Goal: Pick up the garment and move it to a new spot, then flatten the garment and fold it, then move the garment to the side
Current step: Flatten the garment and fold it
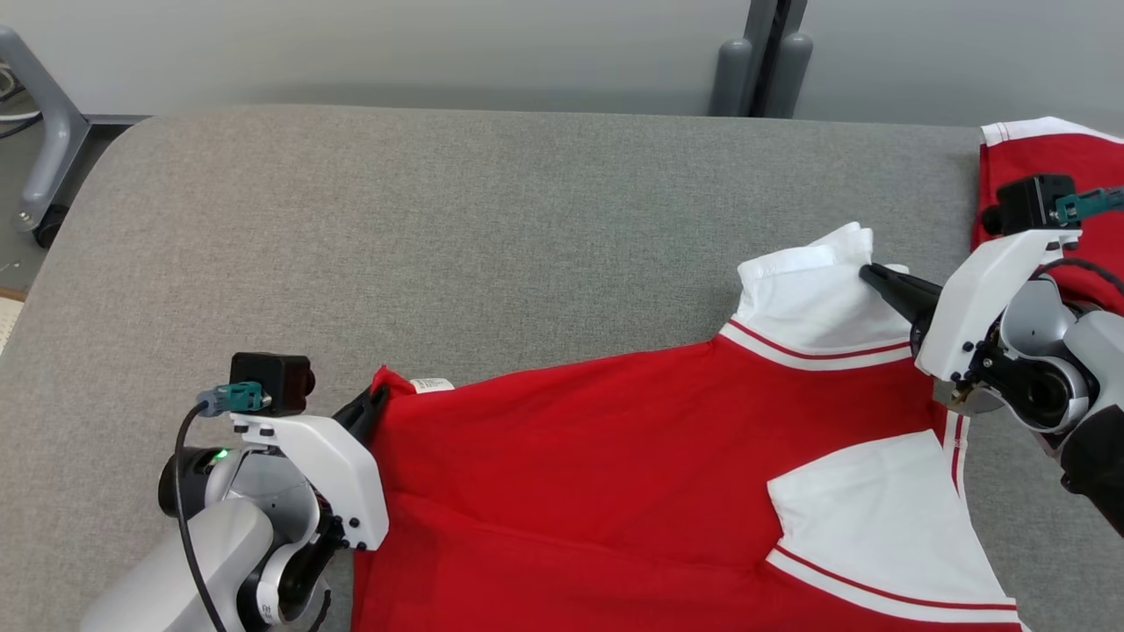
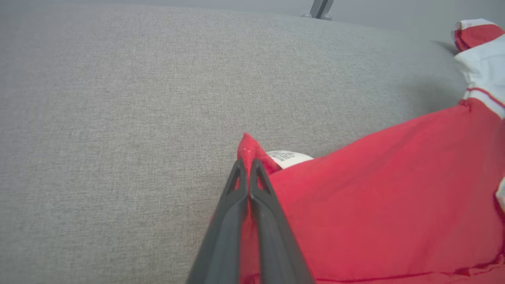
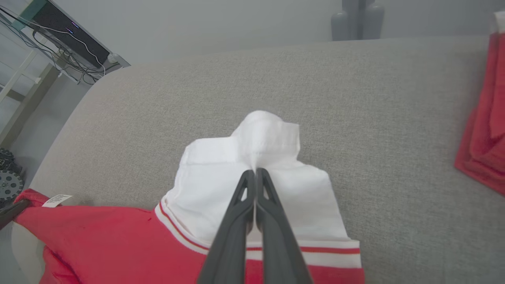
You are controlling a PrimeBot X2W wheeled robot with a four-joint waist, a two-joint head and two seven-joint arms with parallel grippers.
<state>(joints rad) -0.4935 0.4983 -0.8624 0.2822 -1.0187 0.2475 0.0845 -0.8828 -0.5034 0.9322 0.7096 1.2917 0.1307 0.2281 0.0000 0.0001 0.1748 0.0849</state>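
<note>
Garment (image 1: 615, 456), red with white sleeves, lay spread on the grey tabletop (image 1: 439, 219), reaching from one pair of fingers to the other. Left fingers (image 2: 232, 213) were pinched shut on its red corner, tips right beside the white label (image 2: 290, 158). Right fingers (image 3: 236, 225) were clamped together on the white sleeve (image 3: 213, 169), cloth bunching at their tips. Second red garment (image 1: 1054, 154) sat at the far right edge.

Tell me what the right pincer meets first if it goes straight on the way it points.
The right pincer is shut on the garment's white sleeve; straight ahead comes that sleeve's bunched end, then probably bare grey table, though depth is unclear.
</note>
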